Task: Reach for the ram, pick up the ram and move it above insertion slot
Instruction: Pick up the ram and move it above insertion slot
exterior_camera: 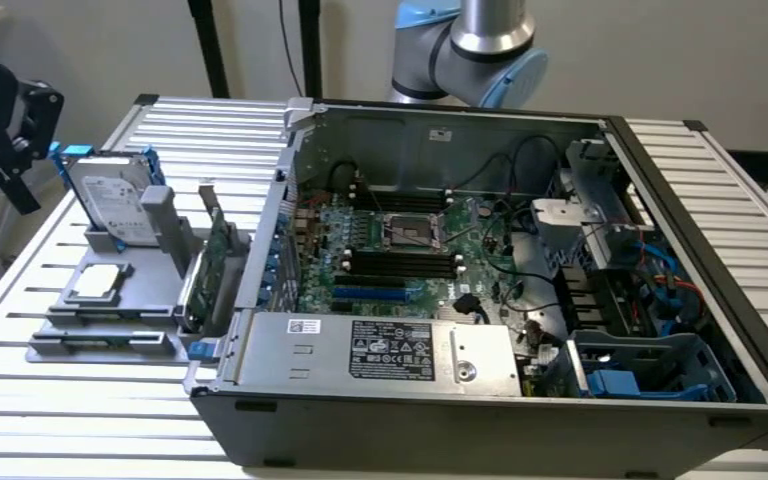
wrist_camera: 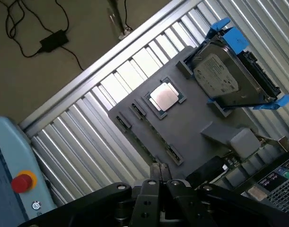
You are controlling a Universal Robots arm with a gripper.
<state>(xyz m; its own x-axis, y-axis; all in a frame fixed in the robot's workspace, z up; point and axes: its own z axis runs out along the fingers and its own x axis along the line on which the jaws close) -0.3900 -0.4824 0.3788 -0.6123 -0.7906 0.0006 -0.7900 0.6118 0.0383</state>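
Green, long and thin, the circuit-board stick that is the ram (exterior_camera: 104, 338) looks to sit on edge in the front rail of the grey plastic fixture tray (exterior_camera: 144, 290). It's thin from here, so I'm not certain. The tray sits on the slatted aluminium table (exterior_camera: 91, 420), at the exterior view's left of the open grey computer case (exterior_camera: 357, 430). The black two-finger gripper (exterior_camera: 13, 175) hangs off the tray's far-left side, beyond the silver hard drive in its blue caddy (exterior_camera: 107, 200), touching nothing. The taller upright green expansion card (exterior_camera: 211, 275) between tray and case is not the target. The motherboard's black memory slots (exterior_camera: 404, 262) are inside the case, well apart from the gripper. In the wrist view the gripper (wrist_camera: 159, 170) has its fingertips drawn together and holds nothing. Past them is the tray (wrist_camera: 191, 123), with the square silver processor chip (wrist_camera: 164, 97) mid-tray. The ram (wrist_camera: 146, 144) reads as a thin line along the tray edge between two end clips, near the fingertips. My read is that the step in hand is the reach and no contact has been made. To do it well, spread the jaws ahead of contact and set the pads parallel to the stick's long faces. Centre between the clips, stay off the chip and drive, and lift straight.
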